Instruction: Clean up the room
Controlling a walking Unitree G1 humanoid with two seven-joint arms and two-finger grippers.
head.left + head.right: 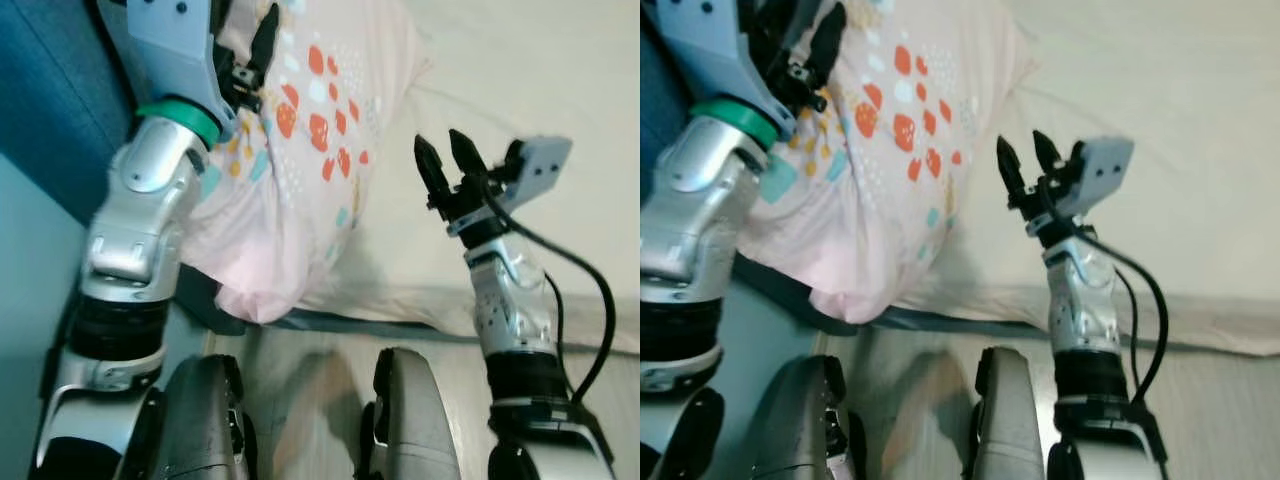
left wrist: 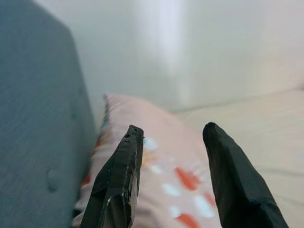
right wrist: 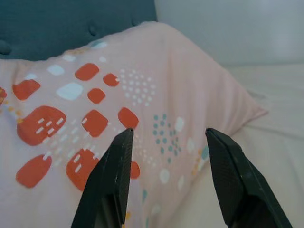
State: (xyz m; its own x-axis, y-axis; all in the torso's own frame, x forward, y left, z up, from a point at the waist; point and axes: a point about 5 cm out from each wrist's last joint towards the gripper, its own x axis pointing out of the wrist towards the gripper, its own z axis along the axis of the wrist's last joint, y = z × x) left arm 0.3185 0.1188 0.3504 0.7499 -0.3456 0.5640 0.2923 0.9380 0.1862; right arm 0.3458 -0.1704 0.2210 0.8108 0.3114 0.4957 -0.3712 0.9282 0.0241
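Observation:
A pale pink pillow [image 1: 300, 150] with orange, white and teal patches lies at the head of a bed, one end hanging over the bed's near edge. My left gripper [image 1: 245, 50] is open just above the pillow's far part; in the left wrist view its fingers [image 2: 118, 180] frame the pillow [image 2: 161, 175] with nothing between them. My right gripper [image 1: 440, 140] is open over the cream sheet [image 1: 520, 70], just right of the pillow. The right wrist view looks between its open fingers [image 3: 107, 185] at the pillow [image 3: 95, 95].
A blue padded headboard [image 1: 50, 90] stands on the left behind the pillow. The bed's near edge [image 1: 400, 328] runs across in front of my legs [image 1: 200, 420], with wooden floor [image 1: 300, 400] below. A pale wall [image 2: 190, 47] rises beyond the bed.

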